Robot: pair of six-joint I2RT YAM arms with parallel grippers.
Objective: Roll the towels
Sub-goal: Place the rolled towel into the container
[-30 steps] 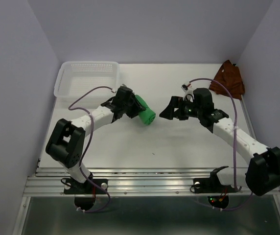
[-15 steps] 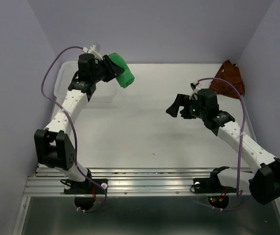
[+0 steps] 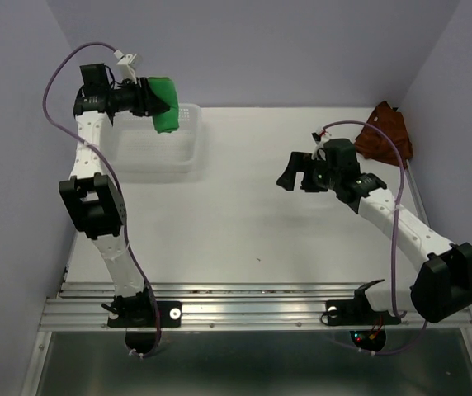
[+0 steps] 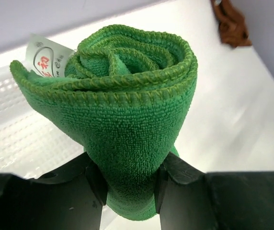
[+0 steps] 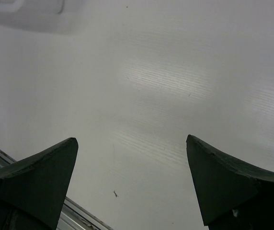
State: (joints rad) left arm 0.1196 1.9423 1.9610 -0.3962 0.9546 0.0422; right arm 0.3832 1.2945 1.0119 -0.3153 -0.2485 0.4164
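Hanging over the basket (image 3: 196,142), green towel (image 3: 167,114) is held by left gripper (image 3: 155,101). Nearest the wide-open right gripper (image 3: 292,173) lies the brown towel (image 3: 387,132).

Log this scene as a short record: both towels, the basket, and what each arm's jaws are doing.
basket: white, perforated, far left of table
green towel: rolled, held in the air near the basket
rust towel: unrolled, crumpled in far right corner
left gripper: jaws clamped on the green towel
right gripper: jaws open, empty, above bare table
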